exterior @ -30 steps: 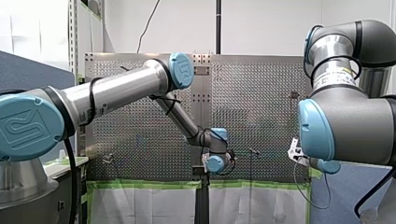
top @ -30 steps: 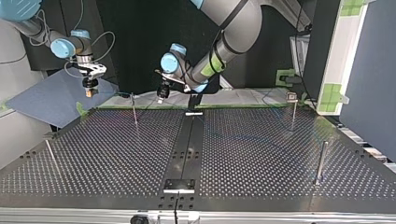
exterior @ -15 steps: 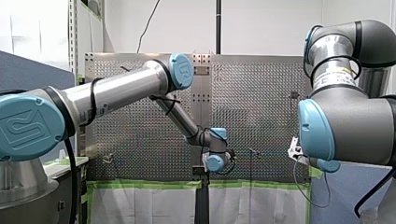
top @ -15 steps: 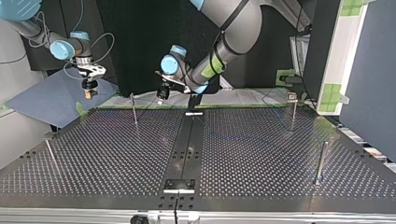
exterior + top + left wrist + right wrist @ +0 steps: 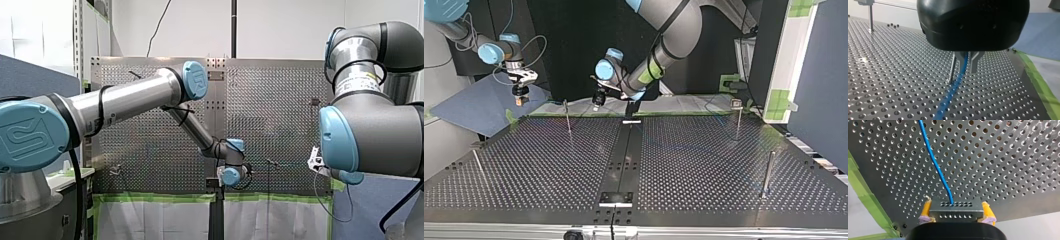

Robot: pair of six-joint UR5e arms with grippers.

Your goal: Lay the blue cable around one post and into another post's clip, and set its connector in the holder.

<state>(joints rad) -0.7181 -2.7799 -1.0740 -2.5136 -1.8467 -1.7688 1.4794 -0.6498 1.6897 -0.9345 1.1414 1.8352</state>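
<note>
The blue cable point(image 5: 954, 87) runs down from between my left gripper's point(image 5: 968, 71) two metal fingers, which stand close together on it, and trails over the perforated plate. A thin post point(image 5: 951, 70) stands just beside those fingers. In the top view my left gripper point(image 5: 597, 101) hangs over the plate's far edge, near a thin post point(image 5: 568, 119). My right gripper point(image 5: 955, 212) has its yellow pads shut on the grey connector block point(image 5: 955, 209), with the blue cable point(image 5: 938, 167) leaving its top. It hovers past the plate's far left corner point(image 5: 519, 98).
A post with a clip point(image 5: 737, 116) stands at the top view's far right, with a thicker post point(image 5: 766, 172) nearer on that side and a thin leaning post point(image 5: 479, 167) at the near left. A small bracket point(image 5: 615, 198) sits on the centre strip's near end. Green tape point(image 5: 1040, 85) edges the plate.
My left arm has shifted very slightly, with its elbow a touch lower in the front view. The right gripper has stayed almost still with the connector.
</note>
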